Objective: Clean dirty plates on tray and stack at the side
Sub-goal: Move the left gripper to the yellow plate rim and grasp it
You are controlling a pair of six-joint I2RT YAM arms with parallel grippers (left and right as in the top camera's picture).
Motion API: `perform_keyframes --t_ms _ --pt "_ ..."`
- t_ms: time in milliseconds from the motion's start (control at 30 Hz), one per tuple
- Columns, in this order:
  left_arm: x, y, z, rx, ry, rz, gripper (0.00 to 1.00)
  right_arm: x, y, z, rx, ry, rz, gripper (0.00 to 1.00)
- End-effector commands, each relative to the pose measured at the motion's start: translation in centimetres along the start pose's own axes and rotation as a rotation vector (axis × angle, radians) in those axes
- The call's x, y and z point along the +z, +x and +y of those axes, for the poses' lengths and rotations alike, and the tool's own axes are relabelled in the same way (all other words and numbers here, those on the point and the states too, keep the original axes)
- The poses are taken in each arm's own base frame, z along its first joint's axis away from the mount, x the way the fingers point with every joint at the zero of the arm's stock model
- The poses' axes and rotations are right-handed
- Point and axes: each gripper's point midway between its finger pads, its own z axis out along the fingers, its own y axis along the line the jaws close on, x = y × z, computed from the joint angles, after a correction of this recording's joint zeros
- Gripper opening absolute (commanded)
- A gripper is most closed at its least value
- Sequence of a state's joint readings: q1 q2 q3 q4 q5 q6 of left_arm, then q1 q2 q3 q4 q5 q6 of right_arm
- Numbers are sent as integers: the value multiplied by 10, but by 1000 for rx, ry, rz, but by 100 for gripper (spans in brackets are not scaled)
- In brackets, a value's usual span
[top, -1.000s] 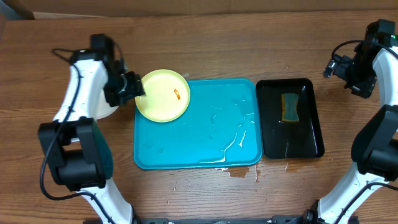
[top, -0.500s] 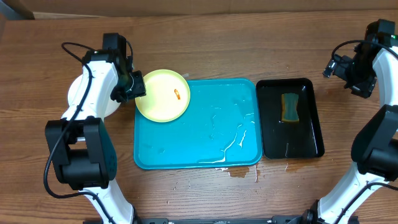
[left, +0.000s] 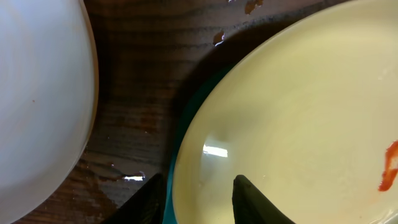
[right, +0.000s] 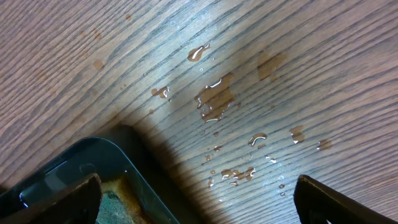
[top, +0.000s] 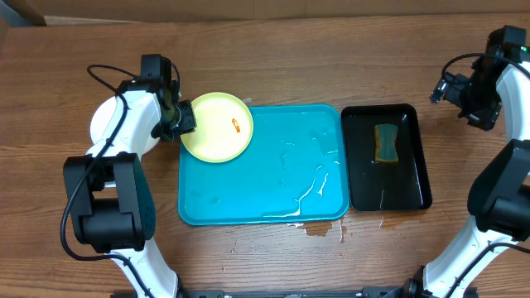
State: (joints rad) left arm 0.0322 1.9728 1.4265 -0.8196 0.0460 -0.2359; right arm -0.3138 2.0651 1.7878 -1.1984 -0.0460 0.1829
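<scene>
While its arm (top: 132,124) angles inward, left gripper (left: 198,200) straddles plate (left: 298,112) rim.

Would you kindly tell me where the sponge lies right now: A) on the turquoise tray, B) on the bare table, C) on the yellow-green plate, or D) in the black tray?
D: in the overhead view the sponge sits inside the black tray, right of the turquoise tray.

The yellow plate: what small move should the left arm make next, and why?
Probably close the left pincer on the yellow plate's rim. Its fingertips sit apart with the rim between them, nothing gripped yet, and the plate carries an orange smear that needs cleaning.
</scene>
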Motion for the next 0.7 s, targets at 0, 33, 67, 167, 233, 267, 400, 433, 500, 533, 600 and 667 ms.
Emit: perform_keyframes --t_ms 0,33,67,167,233,267,400,433,500,533,600,667 --pt "-6 -1 6 -8 -26 -32 37 -15 -6 2 2 -10 -41 100" --pt "-4 -2 7 -7 -29 -36 37 -15 -6 2 2 -10 -41 100" --pt "-3 -2 7 -6 -27 -40 36 -15 -6 2 2 -10 -41 100" --pt "0 -2 7 -5 -25 -47 36 -15 -6 2 2 -10 -41 100" --pt "1 -1 6 -4 -25 -47 33 -15 -6 2 2 -10 -41 100" --pt "1 -1 6 -4 -24 -48 31 -15 -6 2 2 -10 -41 100" --pt "1 -2 5 -4 -15 -50 30 -15 -6 2 2 -10 -41 100" --pt "1 -2 4 -4 -14 -52 30 -15 -6 2 2 -10 -41 100" --pt "1 -3 3 -4 -7 -52 28 -15 -6 2 2 -10 -41 100" --pt "1 -2 3 -4 -6 -52 26 -15 -6 2 2 -10 -41 100" --pt "1 -2 2 -3 -4 -51 25 -15 -6 2 2 -10 -41 100" --pt "1 -2 2 -3 -4 -51 25 -15 -6 2 2 -10 -41 100"
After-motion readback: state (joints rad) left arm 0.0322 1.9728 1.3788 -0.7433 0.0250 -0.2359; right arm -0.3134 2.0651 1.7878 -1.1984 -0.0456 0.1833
